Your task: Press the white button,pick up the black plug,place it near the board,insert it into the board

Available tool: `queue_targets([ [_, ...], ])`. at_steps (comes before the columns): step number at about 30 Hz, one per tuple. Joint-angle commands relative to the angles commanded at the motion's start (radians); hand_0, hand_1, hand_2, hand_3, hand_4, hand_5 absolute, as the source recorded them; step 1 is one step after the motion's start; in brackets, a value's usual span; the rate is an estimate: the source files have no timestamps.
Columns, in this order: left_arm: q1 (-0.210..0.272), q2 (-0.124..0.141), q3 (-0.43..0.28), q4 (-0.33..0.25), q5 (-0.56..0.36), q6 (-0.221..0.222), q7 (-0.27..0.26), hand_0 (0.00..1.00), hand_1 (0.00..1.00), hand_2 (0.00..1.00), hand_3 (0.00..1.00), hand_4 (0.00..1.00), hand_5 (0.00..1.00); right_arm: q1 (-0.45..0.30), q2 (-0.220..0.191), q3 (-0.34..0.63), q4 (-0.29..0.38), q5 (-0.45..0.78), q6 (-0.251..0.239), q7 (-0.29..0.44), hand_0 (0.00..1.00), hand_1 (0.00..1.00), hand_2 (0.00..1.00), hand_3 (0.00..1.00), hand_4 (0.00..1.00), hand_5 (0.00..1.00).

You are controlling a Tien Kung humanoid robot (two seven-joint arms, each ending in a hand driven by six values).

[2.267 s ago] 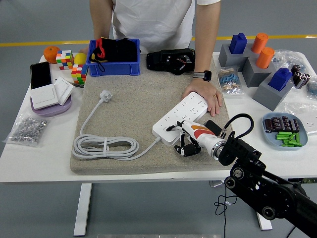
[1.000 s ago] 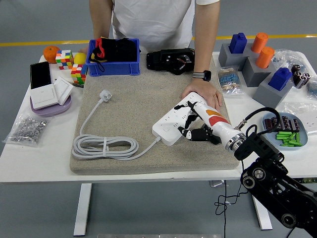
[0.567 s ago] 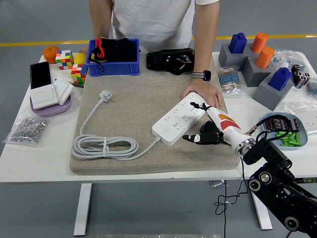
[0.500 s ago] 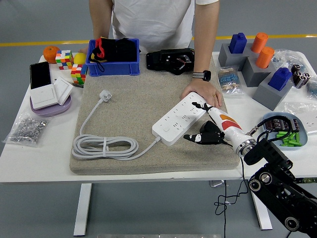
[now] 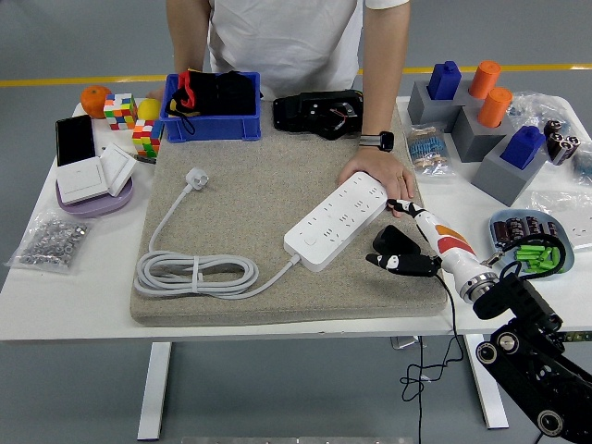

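A white power strip (image 5: 335,220) lies slantwise on the grey mat (image 5: 240,194), with its round white button (image 5: 311,240) at the near left end. The black plug (image 5: 387,242) lies on the mat just right of the strip. My right hand (image 5: 400,252), white with an orange mark and dark fingertips, hovers at the plug. Its fingers (image 5: 393,264) are spread, one row just below the plug and one finger above it. I cannot tell whether they touch the plug. A person's hand (image 5: 381,178) presses on the strip's far right end. My left hand is out of view.
The strip's white cable (image 5: 196,273) lies coiled at the mat's near left, and its white plug (image 5: 196,178) rests farther back. A blue bin (image 5: 213,111) and a black device (image 5: 319,113) stand at the back. A plate of small parts (image 5: 532,245) is at the right.
My right hand has drawn back from the strip's button end to the right, and now sits by the black plug. The person's hand and the strip have stayed put.
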Motion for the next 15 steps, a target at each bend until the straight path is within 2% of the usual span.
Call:
queue_targets([
  [4,-0.001,0.0,0.003,0.0,-0.002,0.0,-0.001,0.686,0.681,0.663,0.691,0.615,0.137,0.0,0.004,0.003,-0.028,0.005,-0.032,0.03,0.901,0.851,0.814,0.897,0.998,0.377],
  [5,0.0,0.0,0.003,0.0,-0.002,0.0,-0.001,0.686,0.681,0.664,0.692,0.615,0.137,0.0,0.005,0.005,-0.037,0.007,-0.037,0.038,0.823,0.768,0.75,0.825,0.998,0.254],
  [10,0.002,-0.001,-0.005,0.0,0.005,-0.001,0.001,0.686,0.681,0.664,0.692,0.615,0.137,0.001,0.007,0.008,-0.068,0.014,-0.057,0.062,0.823,0.768,0.75,0.825,0.998,0.254],
  [11,0.003,-0.001,-0.007,0.0,0.007,-0.001,0.001,0.686,0.681,0.662,0.692,0.616,0.136,0.0,0.008,0.008,-0.073,0.015,-0.058,0.063,0.78,0.744,0.719,0.794,0.998,0.182],
  [15,0.005,-0.002,-0.01,0.0,0.008,0.0,0.001,0.686,0.681,0.662,0.692,0.616,0.136,0.0,0.013,0.005,-0.089,0.015,-0.057,0.064,0.78,0.744,0.719,0.794,0.998,0.182],
])
